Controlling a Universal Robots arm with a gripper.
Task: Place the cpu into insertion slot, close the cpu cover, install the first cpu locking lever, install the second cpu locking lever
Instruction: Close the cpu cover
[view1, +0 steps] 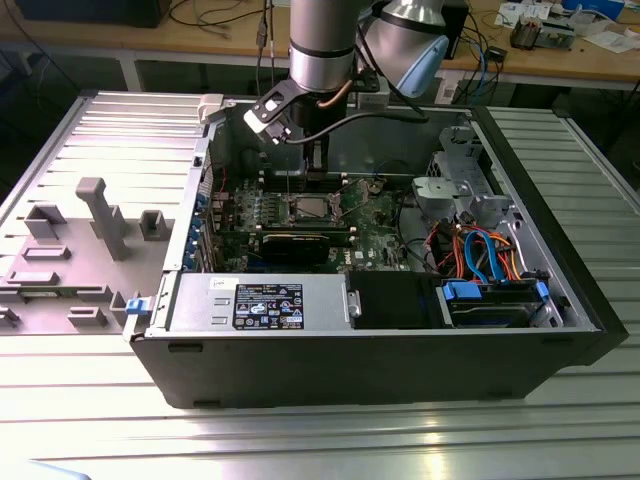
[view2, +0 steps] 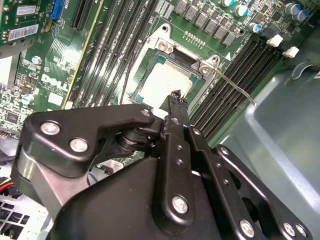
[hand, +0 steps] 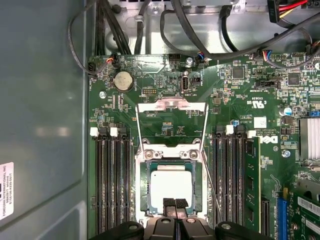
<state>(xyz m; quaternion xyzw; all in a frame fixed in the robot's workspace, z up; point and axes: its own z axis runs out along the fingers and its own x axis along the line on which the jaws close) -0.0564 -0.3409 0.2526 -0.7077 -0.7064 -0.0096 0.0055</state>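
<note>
The cpu lies flat in the insertion slot on the green board, its silver top showing in both wrist views. The cpu cover looks swung back off the socket, with board visible through its window. A thin locking lever sticks out from one socket corner, unlatched. My gripper hangs just above the cpu's edge with its two black fingers pressed together, nothing between them. In the exterior view the gripper reaches down into the open computer case above the socket.
Memory slots flank the socket on both sides. A long black expansion card lies in front of it. The power supply, drive cage and cable bundle fill the case. A grey fixture plate sits at the exterior view's left.
</note>
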